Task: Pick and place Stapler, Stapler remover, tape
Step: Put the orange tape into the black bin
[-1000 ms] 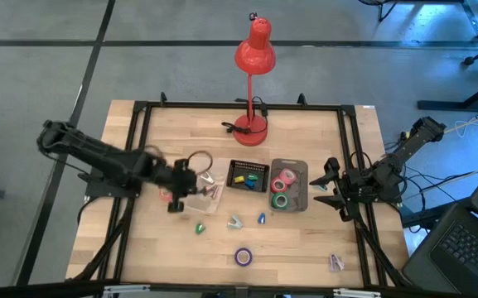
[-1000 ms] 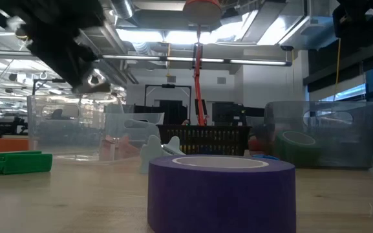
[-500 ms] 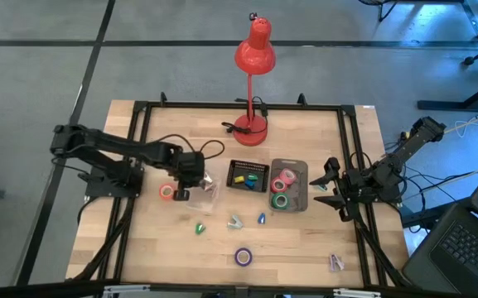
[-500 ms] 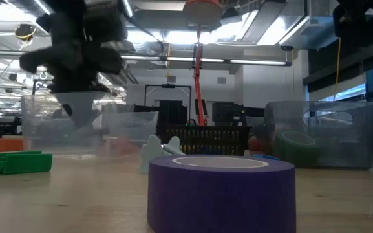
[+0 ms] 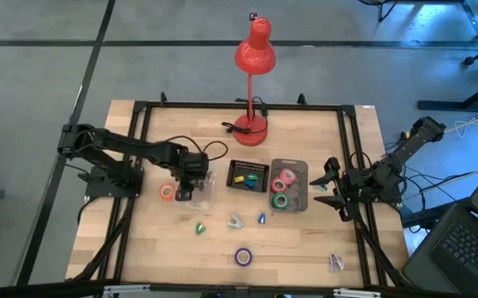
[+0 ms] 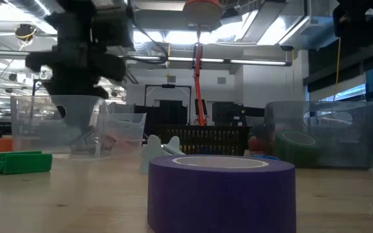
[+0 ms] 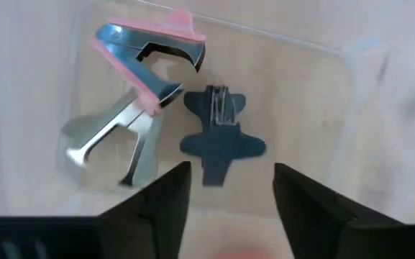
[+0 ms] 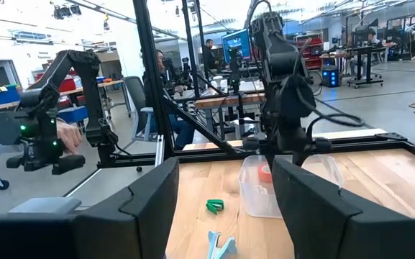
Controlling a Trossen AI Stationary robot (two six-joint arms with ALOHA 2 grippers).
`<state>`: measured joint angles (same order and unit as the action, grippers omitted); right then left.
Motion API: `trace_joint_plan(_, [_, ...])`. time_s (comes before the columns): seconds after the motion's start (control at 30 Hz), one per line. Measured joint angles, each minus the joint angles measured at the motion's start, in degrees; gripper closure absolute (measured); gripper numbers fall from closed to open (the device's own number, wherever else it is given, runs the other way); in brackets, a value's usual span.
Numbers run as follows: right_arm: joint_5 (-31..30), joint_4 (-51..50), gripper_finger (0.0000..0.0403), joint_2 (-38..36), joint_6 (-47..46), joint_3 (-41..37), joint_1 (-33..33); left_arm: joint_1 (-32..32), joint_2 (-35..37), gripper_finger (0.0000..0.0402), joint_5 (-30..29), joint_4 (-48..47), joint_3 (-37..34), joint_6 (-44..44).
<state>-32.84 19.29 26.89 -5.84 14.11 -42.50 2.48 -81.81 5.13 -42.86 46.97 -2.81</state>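
Wooden table (image 5: 296, 240) holds a clear tub (image 5: 201, 190) at 9 o'clock of the black basket (image 5: 248, 175). Left gripper (image 5: 186, 184) hangs over the tub with fingers spread apart, gripping nothing. Inside lie 1 pink stapler remover (image 7: 141, 93) and 1 dark one (image 7: 220, 133); purple tape (image 5: 243, 257) sits at 6 o'clock.

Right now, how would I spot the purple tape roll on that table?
Start at the red lamp at the table's far edge and go straight to the near edge. The purple tape roll lies there alone on bare wood, the only roll outside a bin besides the orange one.
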Motion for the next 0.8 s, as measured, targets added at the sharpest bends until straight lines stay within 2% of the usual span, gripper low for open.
trace_joint_plan(0.17, [0.06, 0.01, 0.0178, 0.0, -1.19, 0.0, 0.0, -0.4, 2.54, 0.0184, -0.6, -8.78, 5.56, -4.33])
trace_joint_plan(0.3, [1.1, -0.98, 0.0178, 0.0, -3.56, 0.0, 0.02, -2.03, 8.2, 0.0187, -5.46, -12.49, 5.84, -7.37])
trace_joint_plan(0.47, [2.98, -1.22, 0.0178, 0.09, -4.5, 0.0, 0.0, -4.45, 17.58, 0.0197, -10.28, -15.2, 2.69, -13.72])
trace_joint_plan(0.67, [3.01, -1.18, 0.0178, 0.09, -4.4, 0.0, 0.02, -6.43, 28.36, 0.0204, -10.16, -15.28, -4.25, -23.29])
trace_joint_plan(0.8, [3.01, -1.05, 0.0178, 0.27, -4.8, 0.0, 0.01, -6.61, 32.95, 0.0204, -10.21, -15.38, -9.4, -28.33])
